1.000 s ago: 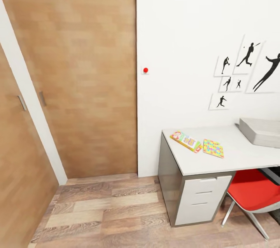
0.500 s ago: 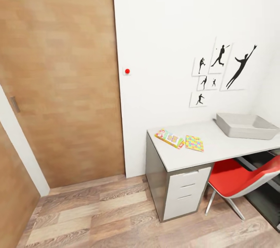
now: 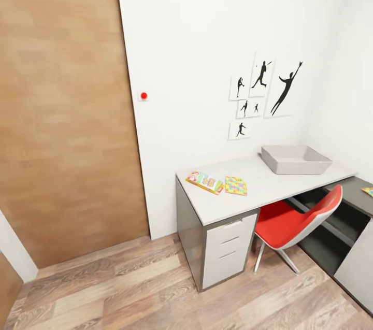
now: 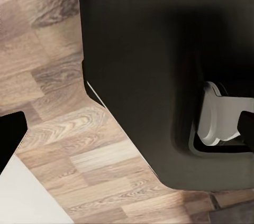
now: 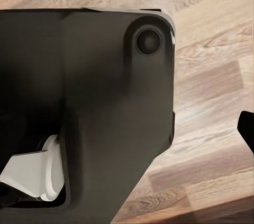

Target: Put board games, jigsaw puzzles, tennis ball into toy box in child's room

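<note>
1. The table [image 3: 269,185] fills the head view from 3 to 5 o'clock, well apart from the robot.
2. The toy box [image 3: 295,160] sits at the table's 2 o'clock end.
3. A board game [image 3: 205,182] and a jigsaw puzzle [image 3: 235,185] lie touching near the table's 9 o'clock edge; both look light, stiff and flat, best pinched across an edge.
4. Whether either gripper's fingers are spread or clenched cannot be told.
</note>
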You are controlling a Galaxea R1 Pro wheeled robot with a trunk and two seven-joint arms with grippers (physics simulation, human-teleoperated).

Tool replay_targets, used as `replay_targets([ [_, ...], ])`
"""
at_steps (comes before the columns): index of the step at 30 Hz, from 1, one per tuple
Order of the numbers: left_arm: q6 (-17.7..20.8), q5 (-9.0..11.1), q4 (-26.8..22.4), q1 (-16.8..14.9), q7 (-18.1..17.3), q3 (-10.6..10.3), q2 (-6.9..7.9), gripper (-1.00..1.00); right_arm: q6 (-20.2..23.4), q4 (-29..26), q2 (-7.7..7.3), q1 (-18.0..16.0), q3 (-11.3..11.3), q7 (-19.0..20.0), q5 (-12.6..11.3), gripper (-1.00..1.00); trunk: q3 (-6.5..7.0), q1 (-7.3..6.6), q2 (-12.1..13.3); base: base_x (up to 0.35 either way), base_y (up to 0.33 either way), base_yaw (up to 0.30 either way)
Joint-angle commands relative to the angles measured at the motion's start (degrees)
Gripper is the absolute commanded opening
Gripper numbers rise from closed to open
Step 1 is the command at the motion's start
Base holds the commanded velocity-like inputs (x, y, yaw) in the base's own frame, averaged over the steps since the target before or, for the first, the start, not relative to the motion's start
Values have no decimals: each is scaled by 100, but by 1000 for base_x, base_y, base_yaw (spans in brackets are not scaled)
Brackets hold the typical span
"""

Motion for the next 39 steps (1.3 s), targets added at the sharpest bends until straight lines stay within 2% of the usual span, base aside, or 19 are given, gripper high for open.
replay_targets([
  [1,-3,-1,-2,-1,0,-3,0,100,-16,-1,0,-1,-4,8,-4,100,-10,3,-10,0,0,-284],
  [39,-17,-1,-6,-1,0,-6,1,100,-17,-1,-16,-1,-12,8,-6,100,-7,3,-10,0,0,-284],
])
